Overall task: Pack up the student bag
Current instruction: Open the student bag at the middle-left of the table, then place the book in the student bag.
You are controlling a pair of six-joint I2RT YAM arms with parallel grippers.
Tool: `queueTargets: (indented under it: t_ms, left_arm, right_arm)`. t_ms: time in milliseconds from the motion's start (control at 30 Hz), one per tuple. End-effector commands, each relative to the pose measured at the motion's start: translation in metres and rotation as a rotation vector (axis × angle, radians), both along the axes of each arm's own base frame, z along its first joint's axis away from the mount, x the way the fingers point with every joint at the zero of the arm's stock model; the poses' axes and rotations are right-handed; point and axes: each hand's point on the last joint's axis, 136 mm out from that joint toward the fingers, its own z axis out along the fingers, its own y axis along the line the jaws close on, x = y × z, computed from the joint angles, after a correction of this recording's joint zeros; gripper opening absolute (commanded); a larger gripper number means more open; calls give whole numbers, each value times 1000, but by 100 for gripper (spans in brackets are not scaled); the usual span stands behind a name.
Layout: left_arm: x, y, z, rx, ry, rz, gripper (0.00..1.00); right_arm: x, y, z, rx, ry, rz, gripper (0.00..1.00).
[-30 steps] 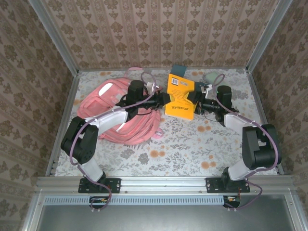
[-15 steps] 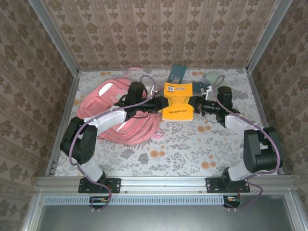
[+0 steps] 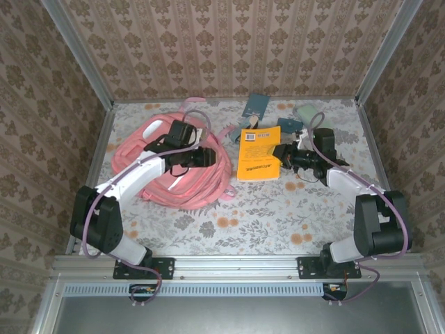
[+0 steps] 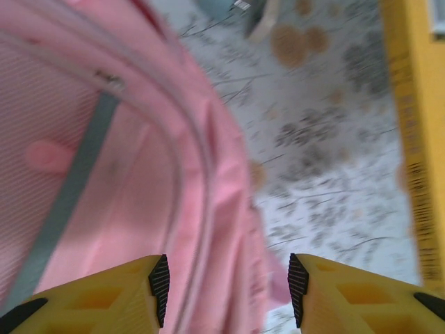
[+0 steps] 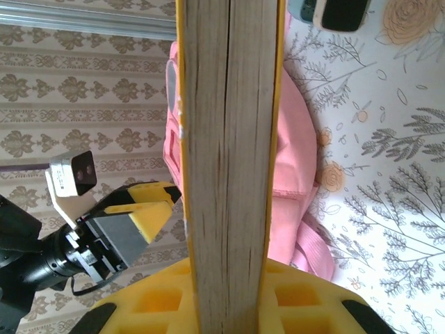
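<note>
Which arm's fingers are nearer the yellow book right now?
Right. The right fingers clamp the yellow book by its edge; the left fingers hang open over the pink backpack, apart from the book.

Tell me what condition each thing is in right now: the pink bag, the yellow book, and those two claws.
student bag: lying flat on the table, not held; open or zipped, cannot tell.
yellow book: closed, clamped at one edge.
right gripper: shut on the yellow book.
left gripper: open, empty, over the student bag.
blue booklet: closed, lying at the far edge.
</note>
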Motion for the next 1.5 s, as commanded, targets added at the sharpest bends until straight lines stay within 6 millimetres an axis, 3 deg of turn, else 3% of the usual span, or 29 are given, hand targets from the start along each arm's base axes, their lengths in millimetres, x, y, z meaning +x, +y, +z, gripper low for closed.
queueTargets:
  t_ms: [0,333,733,767,867,933,967,1233,1467]
  left_arm:
    - [-7,24,-20,237,-30,-47,51]
    - [-15,29,-52,587,-86,-169,50]
    - [-9,48,-70,781,-107,-179,44]
    - [-9,49,-71,787,-105,-181,42]
    - [-10,49,-70,792,-110,-186,16]
    - [-7,49,-60,781,-133,-170,1]
    - [-6,48,-53,772,-148,-162,0]
    - [7,36,34,589,-268,-90,0]
    - [18,34,93,374,-288,-31,0]
  right_arm:
    - [-5,4,12,-5,-57,22,0]
    - [-8,9,8,-9,-46,28,0]
    - [-12,12,8,-9,-45,35,0]
    - [-12,12,7,-8,-44,34,0]
    - [-13,14,7,-6,-41,37,0]
    - [-14,16,7,-4,-39,38,0]
    - [-14,17,7,-2,-38,37,0]
    - [-10,34,15,45,-45,19,0]
    - [-3,80,16,49,-62,8,0]
